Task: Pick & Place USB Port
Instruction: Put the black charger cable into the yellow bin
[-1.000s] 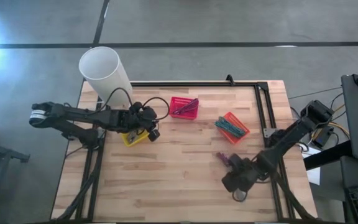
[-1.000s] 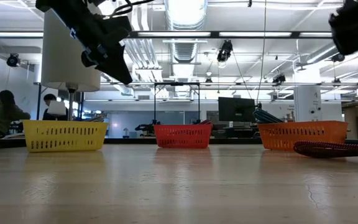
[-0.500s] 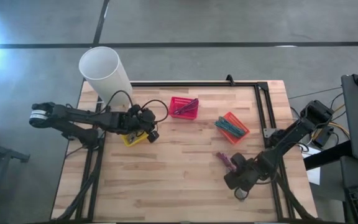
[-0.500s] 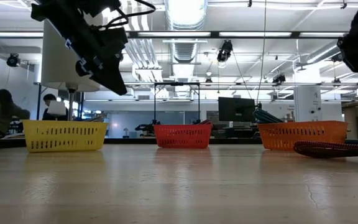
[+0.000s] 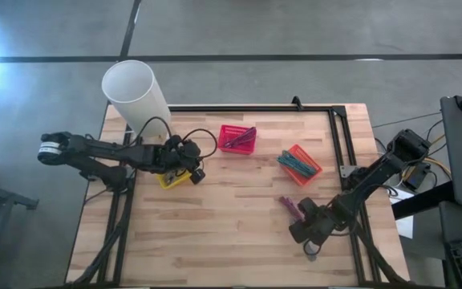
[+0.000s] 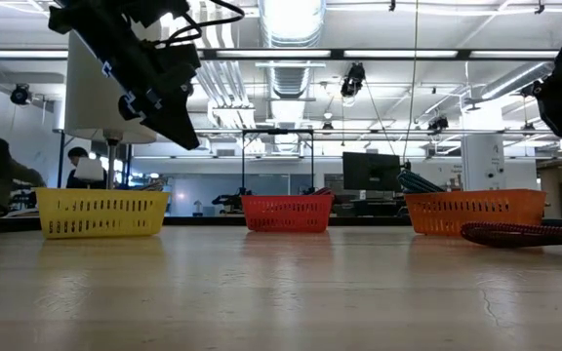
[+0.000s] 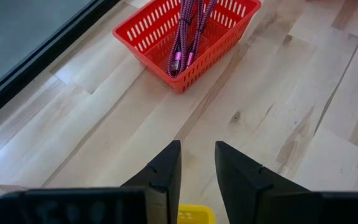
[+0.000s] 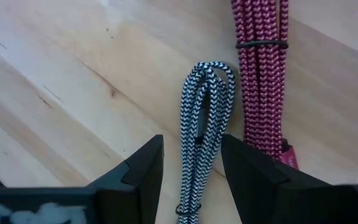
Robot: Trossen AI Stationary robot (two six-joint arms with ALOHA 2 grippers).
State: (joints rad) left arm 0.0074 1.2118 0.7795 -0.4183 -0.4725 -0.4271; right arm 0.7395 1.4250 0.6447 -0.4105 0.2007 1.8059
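Right gripper (image 8: 191, 165), fingers spread and empty, straddles the light, floppy black-and-white braided cable bundle (image 8: 202, 124) at lower centre; pinch its banded middle.

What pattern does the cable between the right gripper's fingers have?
Black-and-white braided cable, clearest in the right wrist view.

Open tabletop (image 5: 231, 217) centre, baskets (image 5: 238, 140) seemingly behind

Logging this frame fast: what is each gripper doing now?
Left gripper: open, holding nothing, above the yellow basket.
Right gripper: open, straddling the black-and-white cable.
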